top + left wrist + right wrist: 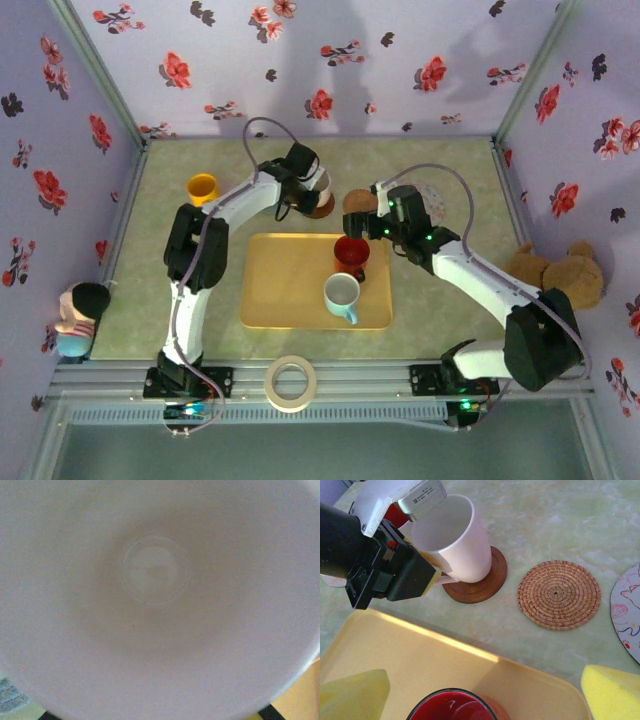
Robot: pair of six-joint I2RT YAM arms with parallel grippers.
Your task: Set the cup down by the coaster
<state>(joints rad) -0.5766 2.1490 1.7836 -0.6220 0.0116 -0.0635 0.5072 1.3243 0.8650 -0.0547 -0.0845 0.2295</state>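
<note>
Tilted over the brown coaster (487,582) on the bench (560,520): a pale cup (455,535), bottom touching it or just above, hard to tell. Clamped on the cup's side: the left claw (427,575). Just right of that coaster, a woven coaster (559,595). Nearer than it, a yellow tray (420,660) with a red cup (452,707). Nearer and a bit right, the right claw (368,225), pads wide apart, holding nothing.

Top camera looks down from the near edge. Left wrist stares close into white cup (155,630); right wrist shares it across tray (420,655).
</note>
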